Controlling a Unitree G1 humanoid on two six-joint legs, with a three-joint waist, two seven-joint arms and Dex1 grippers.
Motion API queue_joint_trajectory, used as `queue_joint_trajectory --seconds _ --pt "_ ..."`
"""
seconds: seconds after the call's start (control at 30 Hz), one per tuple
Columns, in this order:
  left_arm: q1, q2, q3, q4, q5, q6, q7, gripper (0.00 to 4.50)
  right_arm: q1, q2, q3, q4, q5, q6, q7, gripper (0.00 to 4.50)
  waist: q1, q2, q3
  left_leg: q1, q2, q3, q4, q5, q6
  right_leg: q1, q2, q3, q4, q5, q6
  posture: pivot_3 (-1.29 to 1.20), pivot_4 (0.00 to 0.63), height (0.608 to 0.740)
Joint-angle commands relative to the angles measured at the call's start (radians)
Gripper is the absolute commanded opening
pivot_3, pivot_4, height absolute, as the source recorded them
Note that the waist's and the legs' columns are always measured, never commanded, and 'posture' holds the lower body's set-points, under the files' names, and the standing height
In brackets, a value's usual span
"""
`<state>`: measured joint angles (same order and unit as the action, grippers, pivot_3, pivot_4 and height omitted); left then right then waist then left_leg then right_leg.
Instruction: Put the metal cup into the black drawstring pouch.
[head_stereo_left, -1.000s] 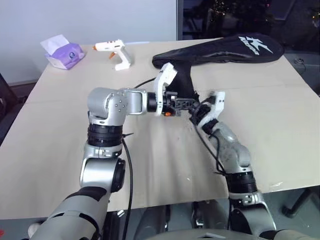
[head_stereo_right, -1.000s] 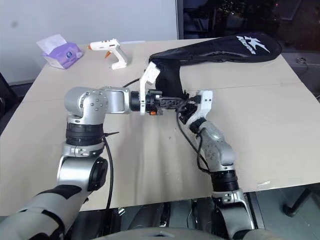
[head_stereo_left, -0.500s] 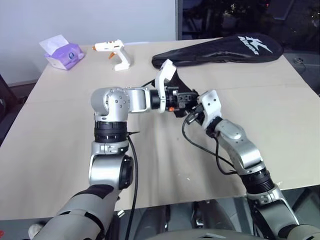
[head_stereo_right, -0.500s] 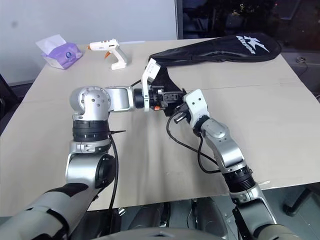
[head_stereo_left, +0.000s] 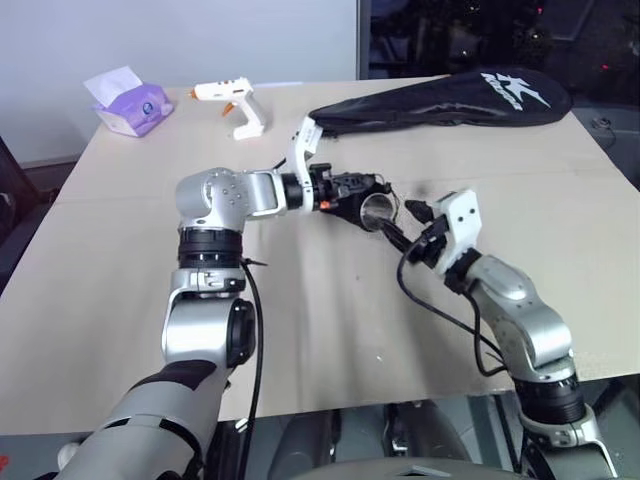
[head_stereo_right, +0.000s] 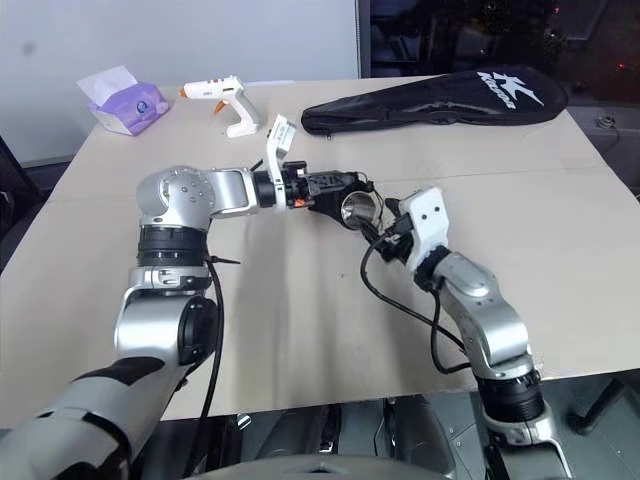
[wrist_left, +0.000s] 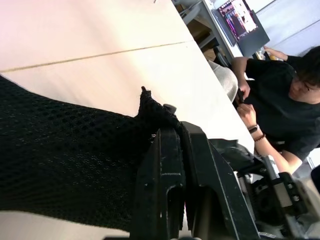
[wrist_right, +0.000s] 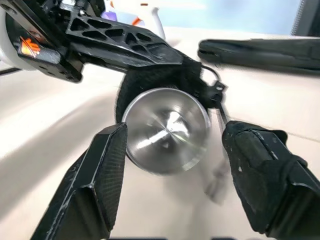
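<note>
My left gripper (head_stereo_left: 362, 188) is shut on the rim of the black drawstring pouch (wrist_right: 150, 82) and holds it just above the table's middle. In the left wrist view the fingers (wrist_left: 167, 165) pinch the black mesh fabric (wrist_left: 65, 165). The metal cup (head_stereo_left: 378, 209) lies partly inside the pouch mouth, with its shiny round open end sticking out toward my right hand. A short way back from the cup, my right gripper (head_stereo_left: 405, 226) stands open, one finger (wrist_right: 100, 180) on each side of the open end and neither touching it.
A long black racket bag (head_stereo_left: 440, 98) with white lettering lies along the far edge of the table. A white glue gun (head_stereo_left: 235, 106) and a purple tissue pack (head_stereo_left: 130, 106) sit at the far left. A seated person (wrist_left: 280, 100) is beyond the table.
My right gripper has opened, let go of the cup and drawn back to the right. The cup stays in the pouch. My left gripper has pushed forward with the pouch.
</note>
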<state>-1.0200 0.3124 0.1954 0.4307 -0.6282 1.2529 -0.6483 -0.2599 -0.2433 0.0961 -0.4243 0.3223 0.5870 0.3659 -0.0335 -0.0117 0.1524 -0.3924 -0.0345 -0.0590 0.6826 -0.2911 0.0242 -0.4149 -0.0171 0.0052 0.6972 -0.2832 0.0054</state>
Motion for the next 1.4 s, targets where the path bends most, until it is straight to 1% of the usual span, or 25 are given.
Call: queue_joint_trajectory --seconds 0.03,0.2,0.23,0.3,0.33,0.4,0.5,0.57,0.6,0.83,1.1,1.3,1.4 --pt "-0.041 0.018 -0.001 -0.002 -0.017 -0.021 -0.041 0.0 0.01 0.02 -0.032 -0.067 0.06 0.056 -0.014 3.28 -0.001 0.0 0.0 0.0 0.0 0.0 0.0 0.0 0.0 0.0 0.0 0.0 0.0 0.0 0.0 0.0 0.15 0.74" --pt "-0.031 0.027 -0.03 -0.044 -0.023 -0.009 -0.079 0.0 -0.021 0.078 -0.047 -0.024 0.102 0.126 -0.051 3.28 -0.002 0.0 0.0 0.0 0.0 0.0 0.0 0.0 0.0 0.0 0.0 0.0 0.0 0.0 0.0 0.0 0.15 0.74" --pt "-0.027 0.028 -0.036 -0.055 -0.025 -0.006 -0.085 0.0 -0.029 0.087 -0.047 -0.011 0.104 0.129 -0.056 2.76 -0.002 0.0 0.0 0.0 0.0 0.0 0.0 0.0 0.0 0.0 0.0 0.0 0.0 0.0 0.0 0.0 0.15 0.74" --pt "-0.023 0.031 -0.037 -0.073 -0.038 0.011 -0.094 0.0 -0.043 0.104 -0.052 0.01 0.109 0.138 -0.067 2.19 -0.001 0.0 0.0 0.0 0.0 0.0 0.0 0.0 0.0 0.0 0.0 0.0 0.0 0.0 0.0 0.0 0.15 0.74" --pt "-0.022 0.033 -0.036 -0.079 -0.041 0.016 -0.093 0.0 -0.054 0.119 -0.059 0.022 0.114 0.135 -0.073 1.75 -0.001 0.0 0.0 0.0 0.0 0.0 0.0 0.0 0.0 0.0 0.0 0.0 0.0 0.0 0.0 0.0 0.15 0.74" --pt "-0.015 0.037 -0.043 -0.097 -0.042 0.019 -0.097 0.0 -0.074 0.144 -0.075 0.044 0.13 0.132 -0.081 1.75 -0.002 0.0 0.0 0.0 0.0 0.0 0.0 0.0 0.0 0.0 0.0 0.0 0.0 0.0 0.0 0.0 0.15 0.74" --pt "-0.011 0.036 -0.043 -0.118 -0.052 0.029 -0.093 0.0 -0.086 0.143 -0.072 0.068 0.119 0.131 -0.079 1.75 -0.002 0.0 0.0 0.0 0.0 0.0 0.0 0.0 0.0 0.0 0.0 0.0 0.0 0.0 0.0 0.0 0.15 0.74" --pt "-0.008 0.034 -0.045 -0.137 -0.059 0.037 -0.093 0.0 -0.093 0.153 -0.079 0.085 0.128 0.133 -0.082 0.83 -0.002 0.0 0.0 0.0 0.0 0.0 0.0 0.0 0.0 0.0 0.0 0.0 0.0 0.0 0.0 0.0 0.15 0.74" --pt "-0.004 0.034 -0.048 -0.152 -0.064 0.043 -0.093 0.0 -0.099 0.152 -0.078 0.091 0.124 0.133 -0.086 0.58 -0.002 0.0 0.0 0.0 0.0 0.0 0.0 0.0 0.0 0.0 0.0 0.0 0.0 0.0 0.0 0.0 0.15 0.74" --pt "0.022 0.033 -0.061 -0.207 -0.076 0.058 -0.094 0.0 -0.109 0.15 -0.074 0.109 0.117 0.133 -0.088 0.58 -0.004 0.0 0.0 0.0 0.0 0.0 0.0 0.0 0.0 0.0 0.0 0.0 0.001 0.0 0.0 0.0 0.15 0.74" --pt "0.031 0.04 -0.068 -0.207 -0.083 0.058 -0.097 0.0 -0.124 0.159 -0.066 0.114 0.117 0.121 -0.084 0.58 -0.004 0.0 0.0 0.0 0.0 0.0 0.0 0.0 0.0 0.0 0.0 0.0 0.0 0.0 0.0 0.0 0.15 0.74" --pt "0.051 0.043 -0.091 -0.243 -0.111 0.1 -0.111 0.0 -0.188 0.13 0.046 0.176 0.075 0.056 0.029 0.58 -0.007 0.0 0.0 0.0 0.0 0.0 0.0 0.0 0.0 0.0 0.0 0.0 0.001 0.0 0.0 0.0 0.15 0.74" --pt "0.057 0.04 -0.085 -0.274 -0.148 0.149 -0.12 0.0 -0.234 0.151 0.056 0.272 0.064 -0.006 0.065 0.58 -0.007 0.0 0.0 0.0 0.0 0.0 0.0 0.0 0.0 0.0 0.0 0.0 0.001 0.0 0.0 0.0 0.15 0.74"
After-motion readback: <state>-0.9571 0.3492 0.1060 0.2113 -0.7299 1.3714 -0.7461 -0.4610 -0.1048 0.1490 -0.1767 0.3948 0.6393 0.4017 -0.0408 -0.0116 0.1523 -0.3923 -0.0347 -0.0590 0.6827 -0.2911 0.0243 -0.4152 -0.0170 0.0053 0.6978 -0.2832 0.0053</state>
